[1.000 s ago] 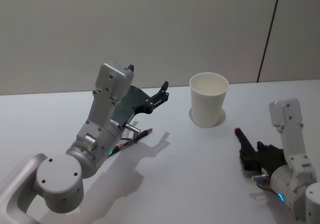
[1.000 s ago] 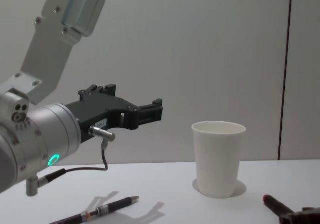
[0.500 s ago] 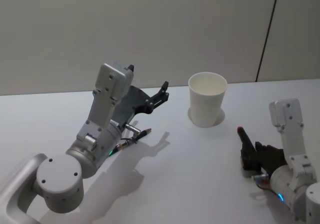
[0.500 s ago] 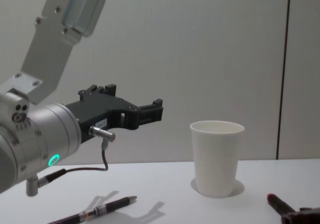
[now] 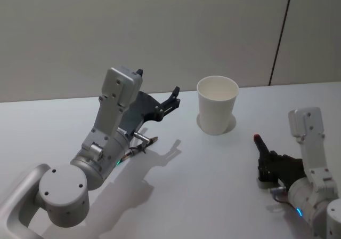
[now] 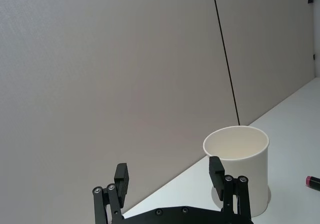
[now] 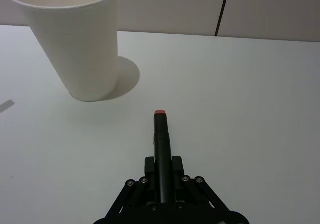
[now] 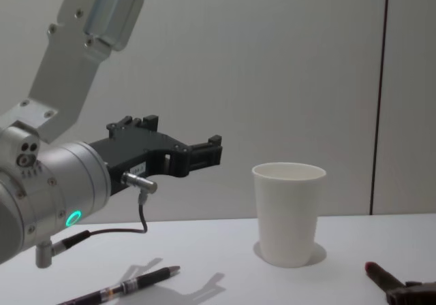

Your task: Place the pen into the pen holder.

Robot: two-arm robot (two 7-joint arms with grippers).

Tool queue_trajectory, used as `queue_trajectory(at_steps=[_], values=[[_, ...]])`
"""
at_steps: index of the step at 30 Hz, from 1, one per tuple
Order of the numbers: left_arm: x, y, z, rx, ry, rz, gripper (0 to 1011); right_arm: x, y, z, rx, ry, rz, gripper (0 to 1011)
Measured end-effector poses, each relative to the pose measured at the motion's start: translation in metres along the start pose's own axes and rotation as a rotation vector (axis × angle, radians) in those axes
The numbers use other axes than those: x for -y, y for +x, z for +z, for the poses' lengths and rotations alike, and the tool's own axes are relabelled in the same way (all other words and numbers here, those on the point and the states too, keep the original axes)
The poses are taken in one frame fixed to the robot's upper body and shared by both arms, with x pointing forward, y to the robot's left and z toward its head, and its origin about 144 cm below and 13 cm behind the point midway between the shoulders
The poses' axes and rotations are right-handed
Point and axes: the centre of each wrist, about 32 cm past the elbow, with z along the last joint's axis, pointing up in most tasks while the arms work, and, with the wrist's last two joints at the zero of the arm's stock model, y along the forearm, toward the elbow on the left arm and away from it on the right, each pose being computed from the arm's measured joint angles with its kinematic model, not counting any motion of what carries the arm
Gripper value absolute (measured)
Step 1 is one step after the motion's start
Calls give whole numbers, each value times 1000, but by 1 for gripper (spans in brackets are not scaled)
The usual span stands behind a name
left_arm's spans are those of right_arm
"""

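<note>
Head view | right hand (image 5: pixel 264 160) clamps pen (image 5: pixel 259 145) | pen holder (image 5: pixel 217 108) well apart | left hand (image 6: pixel 168 170) spread aloft

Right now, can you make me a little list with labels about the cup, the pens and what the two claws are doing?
cup: white paper cup, upright on the white table
left claw: open, empty, raised above the table
right claw: low at the table, shut on a dark pen with a red tip that points toward the cup without touching it
loose pen: thin black pen, lying flat on the table below the left arm
</note>
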Motion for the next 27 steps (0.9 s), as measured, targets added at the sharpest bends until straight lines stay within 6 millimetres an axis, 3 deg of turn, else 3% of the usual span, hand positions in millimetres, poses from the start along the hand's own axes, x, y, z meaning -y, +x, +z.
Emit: queue_trajectory(at_steps=[27], values=[[0,0,0,0,0,0,1001,-1,-1,-8,57,185,-22,187]])
